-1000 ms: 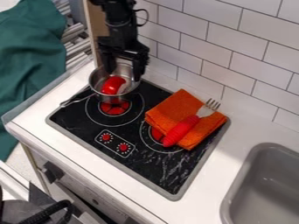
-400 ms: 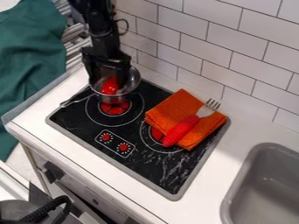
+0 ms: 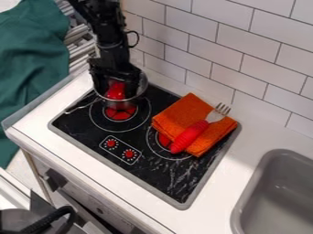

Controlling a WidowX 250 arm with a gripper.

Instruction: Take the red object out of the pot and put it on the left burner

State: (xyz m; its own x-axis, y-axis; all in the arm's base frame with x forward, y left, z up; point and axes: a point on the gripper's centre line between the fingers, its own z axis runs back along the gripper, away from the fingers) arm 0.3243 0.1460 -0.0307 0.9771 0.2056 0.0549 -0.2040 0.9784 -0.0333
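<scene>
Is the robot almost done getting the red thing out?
Not yet. The gripper is down in the pot, its open fingers around the red object. Grasping looks like the current step. Lifting it out and onto the left burner remain.

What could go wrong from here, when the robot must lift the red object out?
The gripper sits low in the pot, so lifting the red object could catch the rim and tip the pot. The pot also stands close against the left burner, so placing there might bump it.
</scene>
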